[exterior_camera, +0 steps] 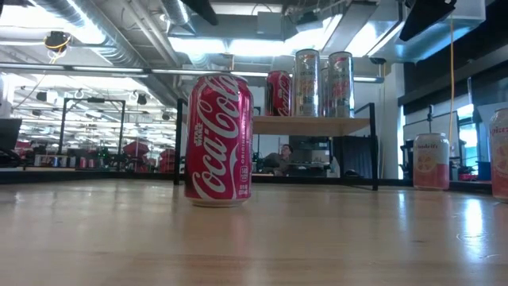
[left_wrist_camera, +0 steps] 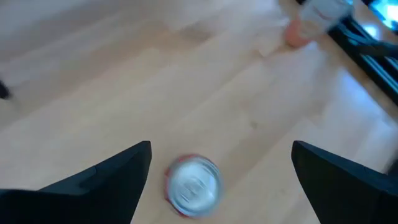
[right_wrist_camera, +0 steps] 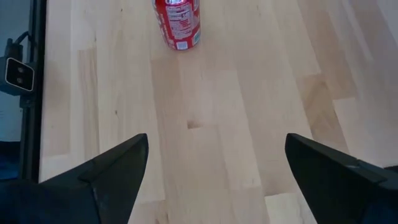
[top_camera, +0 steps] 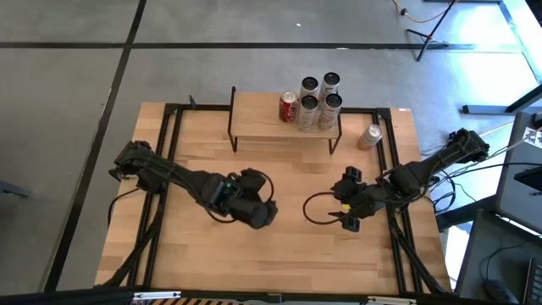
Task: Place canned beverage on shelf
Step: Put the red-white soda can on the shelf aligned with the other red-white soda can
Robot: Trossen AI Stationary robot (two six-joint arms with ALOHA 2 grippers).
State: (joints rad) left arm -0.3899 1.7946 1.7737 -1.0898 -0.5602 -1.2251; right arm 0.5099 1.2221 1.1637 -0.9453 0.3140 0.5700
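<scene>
From overhead I see the shelf [top_camera: 286, 125] at twelve o'clock on the surface [top_camera: 279, 246], carrying a red can [top_camera: 289, 108] and four silver cans [top_camera: 319, 100]. A peach can [top_camera: 369, 136] stands at two o'clock, off the shelf. My left end effector [top_camera: 257, 212] hangs near centre; the right end effector [top_camera: 348, 212] sits at four o'clock.

At surface level, a red cola can [exterior_camera: 218, 140] stands upright in front of the shelf.

Through the left wrist I look down on its lid [left_wrist_camera: 194, 185], fingers [left_wrist_camera: 99, 183] spread wide, not touching it.

The right wrist shows the can [right_wrist_camera: 178, 23] ahead, fingers [right_wrist_camera: 106, 174] apart.
</scene>
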